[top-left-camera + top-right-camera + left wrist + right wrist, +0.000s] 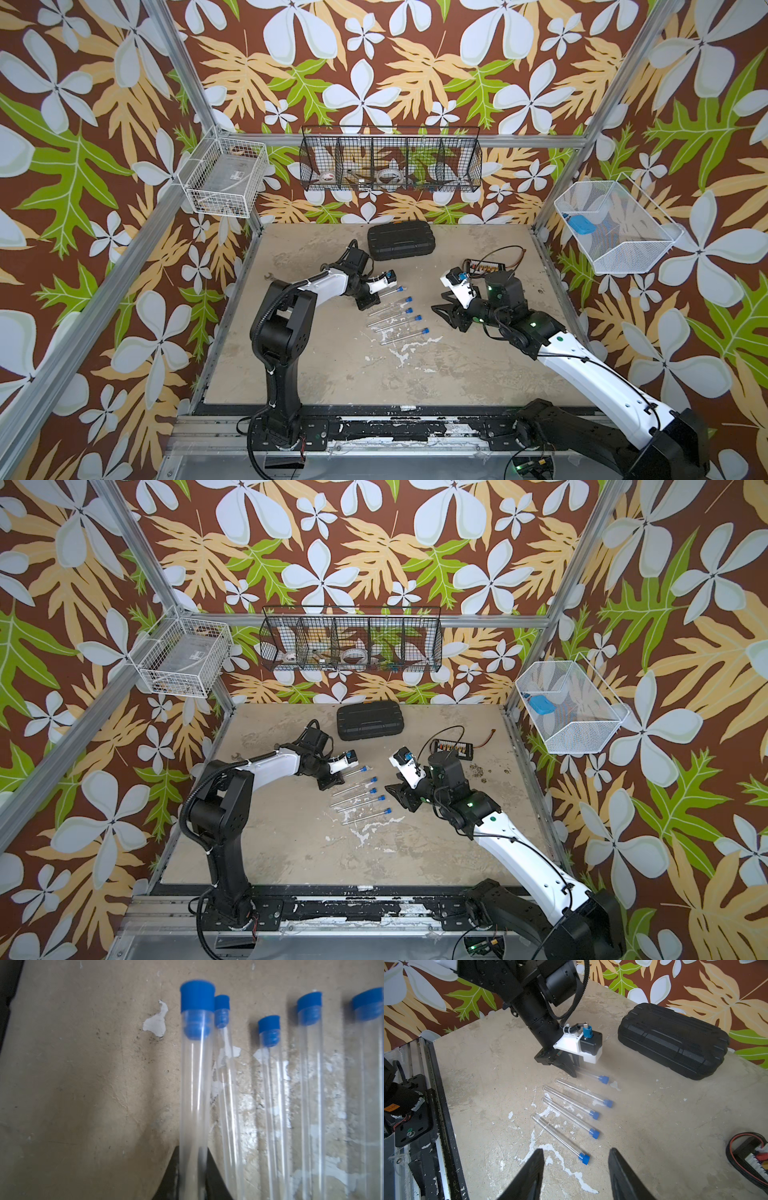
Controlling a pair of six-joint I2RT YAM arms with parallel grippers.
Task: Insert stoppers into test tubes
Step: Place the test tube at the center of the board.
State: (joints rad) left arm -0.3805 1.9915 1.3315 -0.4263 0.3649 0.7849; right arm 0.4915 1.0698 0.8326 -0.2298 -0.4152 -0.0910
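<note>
Checking in from the remote station. The left arm (328, 284) is stretched out low over the table (332, 374) with its forearm roughly level and its wrist aimed across toward the right arm (582, 361). The left gripper (192, 1167) is clenched on one test tube (195, 1088), grabbing it down near the closed end. That tube sticks straight out from the fingers and has a blue stopper (197, 998) seated in its mouth, with the ribbed part inside the glass. From the left wrist cam it looks a touch higher than the rest, but I honestly can't tell whether it's off the table. The four other tubes (570, 1101) lie flat in a loose row just beside it, on the side nearer the robot's base. They're roughly parallel and each has its own blue plug (594, 1133) in the far end. The right arm comes in from the front corner with its elbow bent and its wrist tipped down at the row. The right gripper (576, 1149) has its jaws spread and nothing in them. In both top views it sits just past the stoppered ends, not touching any tube. On its own cam, the nearest tube's plugged end shows up between the two fingers.
</note>
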